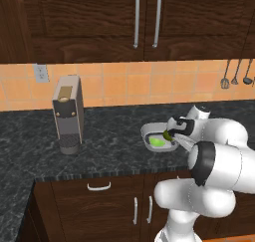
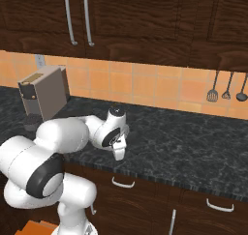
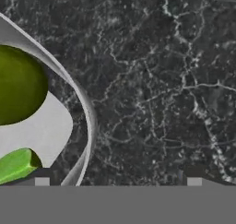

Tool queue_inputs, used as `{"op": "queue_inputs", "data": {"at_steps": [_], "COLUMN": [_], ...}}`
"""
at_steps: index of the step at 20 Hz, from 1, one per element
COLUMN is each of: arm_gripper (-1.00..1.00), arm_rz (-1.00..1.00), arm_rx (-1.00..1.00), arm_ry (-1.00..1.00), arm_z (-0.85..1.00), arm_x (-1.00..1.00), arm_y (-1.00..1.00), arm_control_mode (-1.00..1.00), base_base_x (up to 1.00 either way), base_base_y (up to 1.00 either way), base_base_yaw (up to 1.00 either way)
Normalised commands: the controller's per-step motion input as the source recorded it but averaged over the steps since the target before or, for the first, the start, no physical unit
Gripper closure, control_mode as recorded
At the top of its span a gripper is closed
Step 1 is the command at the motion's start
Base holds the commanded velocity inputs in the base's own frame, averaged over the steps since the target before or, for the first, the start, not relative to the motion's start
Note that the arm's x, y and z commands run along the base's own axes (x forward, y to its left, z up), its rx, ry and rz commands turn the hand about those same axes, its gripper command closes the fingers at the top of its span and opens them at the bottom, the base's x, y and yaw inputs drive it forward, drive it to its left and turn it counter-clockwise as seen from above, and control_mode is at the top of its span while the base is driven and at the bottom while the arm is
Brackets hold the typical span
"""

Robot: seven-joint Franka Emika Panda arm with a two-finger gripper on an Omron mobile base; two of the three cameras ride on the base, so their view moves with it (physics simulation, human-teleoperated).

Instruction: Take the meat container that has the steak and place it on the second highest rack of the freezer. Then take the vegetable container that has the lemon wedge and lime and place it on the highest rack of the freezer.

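Observation:
The vegetable container (image 1: 148, 132) is a shallow grey tray on the dark stone counter, holding a round green lime (image 1: 168, 135) and a pale green wedge (image 1: 158, 142). My gripper (image 1: 176, 137) hangs low over its right end. In the hand view the container's rim (image 3: 87, 121) curves between my two widely spread fingertips, with the lime (image 3: 18, 85) and the wedge (image 3: 16, 165) inside at left; the gripper (image 3: 117, 182) is open. In the right base view my gripper (image 2: 118, 154) points down and the arm hides the container. The meat container and the freezer are out of view.
A coffee machine (image 1: 67, 114) stands on the counter to the left, also seen in the right base view (image 2: 43, 96). Kitchen utensils (image 2: 225, 89) hang on the tiled wall at right. Dark wall cabinets (image 1: 144, 22) overhang the counter.

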Motion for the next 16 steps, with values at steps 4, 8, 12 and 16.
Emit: {"op": "queue_inputs", "data": {"at_steps": [4, 8, 12, 16], "arm_gripper": [-1.00, -1.00, -1.00, -1.00], "arm_rz": [0.04, 0.04, 0.03, 0.01], "arm_rx": [-0.01, -0.01, 0.00, -0.02], "arm_ry": [0.14, 0.10, 0.01, 0.00], "arm_z": [-0.36, -0.35, -0.28, -0.53], "arm_x": [0.43, 0.22, 0.27, 0.11], "arm_y": [0.07, 0.05, 0.00, 0.10], "arm_control_mode": [-1.00, -1.00, -1.00, -1.00], "base_base_x": [0.00, 0.00, 0.00, 0.00], "base_base_y": [0.00, 0.00, 0.00, 0.00], "base_base_yaw": [0.00, 0.00, 0.00, 0.00]}}
